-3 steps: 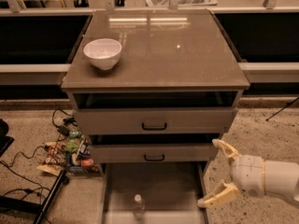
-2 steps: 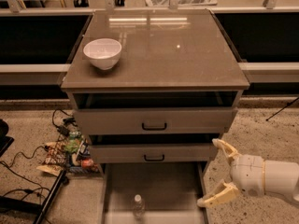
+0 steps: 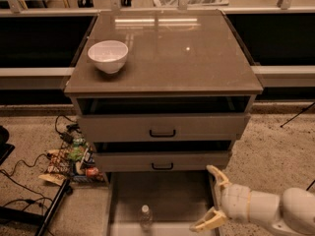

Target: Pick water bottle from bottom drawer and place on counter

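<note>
One water bottle, clear with white cap, standing upright inside the bottom drawer, near that drawer's front edge, left of centre.
One gripper, cream-coloured, at the drawer's right wall; fingers spread wide, holding nothing, well apart from the bottle.
Two upper drawers, both partly pulled out, stacked directly above the bottom drawer.
One counter, topmost level above the bottom drawer, carrying a white bowl over the drawer's left side.

Progress, as judged: drawer is open and the bottle is exposed. Reach, grasp, lift and placement on the counter are all not yet done. The counter's bare right portion looks suitable for set-down.
</note>
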`<state>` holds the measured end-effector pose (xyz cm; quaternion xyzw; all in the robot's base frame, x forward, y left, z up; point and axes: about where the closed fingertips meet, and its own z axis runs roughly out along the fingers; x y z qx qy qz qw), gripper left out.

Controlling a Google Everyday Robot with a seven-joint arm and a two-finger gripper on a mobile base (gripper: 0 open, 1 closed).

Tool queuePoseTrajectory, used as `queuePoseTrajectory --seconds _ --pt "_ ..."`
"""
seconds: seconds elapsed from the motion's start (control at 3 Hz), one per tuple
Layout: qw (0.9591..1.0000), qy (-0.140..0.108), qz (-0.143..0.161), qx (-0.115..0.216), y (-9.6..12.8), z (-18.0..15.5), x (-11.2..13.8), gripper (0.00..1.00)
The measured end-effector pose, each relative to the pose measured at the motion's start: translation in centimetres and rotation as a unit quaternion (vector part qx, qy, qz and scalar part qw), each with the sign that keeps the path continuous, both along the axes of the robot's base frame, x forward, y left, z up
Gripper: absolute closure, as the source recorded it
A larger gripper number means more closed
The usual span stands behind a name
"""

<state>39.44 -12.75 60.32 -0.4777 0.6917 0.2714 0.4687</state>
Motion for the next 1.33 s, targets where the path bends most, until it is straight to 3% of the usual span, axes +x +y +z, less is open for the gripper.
queuePoseTrajectory --seconds 0.33,0.67,1.33 --pt "0.9997 -0.019 0.017 0.003 2.7 -7.6 0.6 0.00" --pt "0.9988 -0.009 0.038 0.028 6.4 -16.8 1.4 0.00" --pt "0.9945 0.048 0.071 0.060 12.0 -27.0 1.8 0.00"
